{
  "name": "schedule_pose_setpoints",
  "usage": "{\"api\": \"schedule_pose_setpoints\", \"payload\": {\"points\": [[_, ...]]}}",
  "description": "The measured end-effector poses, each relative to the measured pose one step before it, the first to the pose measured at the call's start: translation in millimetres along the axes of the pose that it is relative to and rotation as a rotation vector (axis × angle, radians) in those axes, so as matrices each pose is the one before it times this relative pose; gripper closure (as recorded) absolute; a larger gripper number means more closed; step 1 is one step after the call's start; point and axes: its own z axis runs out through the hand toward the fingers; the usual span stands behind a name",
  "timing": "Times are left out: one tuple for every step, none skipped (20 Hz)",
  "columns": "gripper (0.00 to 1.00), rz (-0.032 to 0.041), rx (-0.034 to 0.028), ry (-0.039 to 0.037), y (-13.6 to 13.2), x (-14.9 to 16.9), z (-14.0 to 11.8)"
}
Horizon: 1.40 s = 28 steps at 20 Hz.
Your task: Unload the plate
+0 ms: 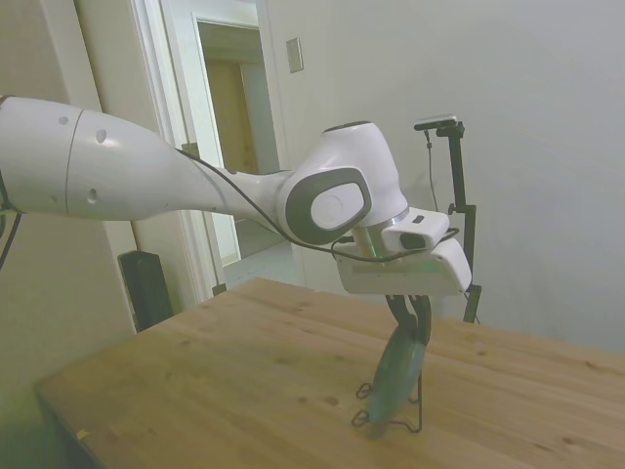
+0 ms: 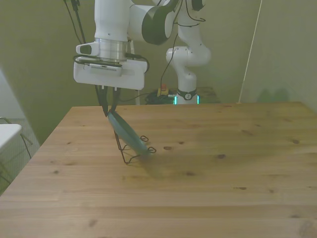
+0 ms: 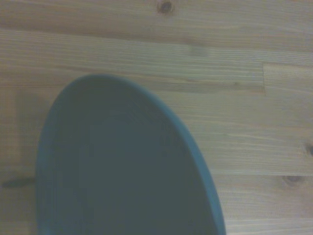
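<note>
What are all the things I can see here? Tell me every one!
Small round teal-green plate: one, muted teal, standing tilted on edge in the wire stand, its top rim between the hand's fingers.
Thin black wire stand: one, black, on the table toward the front view's left, under the plate.
Wooden table: one, light pine with knots, holding the stand.
Doorway: one, white frame, behind the table in the side view.
White robot arm: one, white with grey joints, reaching over the table.
Hand: one, dark fingers closed on the plate's upper rim.
</note>
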Motion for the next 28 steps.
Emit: {"api": "schedule_pose_setpoints", "payload": {"points": [[1.00,-0.00138,0.00033,0.00038,0.36,0.11,-0.31],[1.00,-0.00101,0.00054,0.00072,0.25,0.09,-0.53],[1.00,-0.00145,0.00077,0.00092,0.07,0.03,-0.74],[1.00,-0.00147,0.00082,0.00107,0.09,0.04,-0.82],[1.00,-0.00100,0.00108,0.00124,0.08,0.04,-0.99],[1.00,-0.00159,0.00054,0.00090,0.11,0.03,-0.66],[1.00,-0.00167,0.00038,0.00058,0.05,0.02,-0.44],[1.00,-0.00132,0.00045,0.00061,0.04,0.01,-0.46],[1.00,0.00003,0.00202,0.00133,-0.02,0.02,-1.22],[1.00,0.00214,0.00595,0.00254,0.00,0.14,-2.60],[1.00,0.00172,0.00784,0.00474,-0.12,0.22,-4.22],[1.00,0.00070,0.00805,0.00775,-0.56,0.37,-6.42],[1.00,0.00051,0.00845,0.00909,-0.88,0.58,-7.61],[1.00,-0.00037,0.00863,0.00845,-1.36,0.24,-8.09],[1.00,-0.00010,0.01012,0.00774,-1.69,-0.12,-8.28],[1.00,0.00154,0.01302,0.00808,-2.00,0.03,-8.14],[1.00,0.00296,0.01638,0.00630,-2.63,-0.26,-8.38],[1.00,0.00229,0.01586,0.00238,-3.33,-0.63,-7.40],[1.00,0.00164,0.01658,-0.00124,-3.98,-1.58,-6.27],[1.00,0.00164,0.01861,-0.00344,-5.13,-2.44,-4.84],[1.00,-0.00107,0.01624,-0.00425,-6.49,-3.17,-3.84],[1.00,-0.00191,0.01490,-0.00595,-7.58,-4.25,-2.27],[1.00,0.00238,0.01573,-0.00798,-9.14,-5.69,-0.43],[1.00,0.00936,0.01228,-0.01060,-9.65,-6.87,2.66],[1.00,0.01461,0.00863,-0.00869,-9.58,-6.83,5.01],[1.00,0.02214,0.00680,-0.00699,-9.00,-6.52,7.79],[1.00,0.02759,0.00665,-0.00092,-7.27,-5.46,9.46],[1.00,0.02841,0.00495,-0.00178,-5.10,-4.15,11.00]]}}
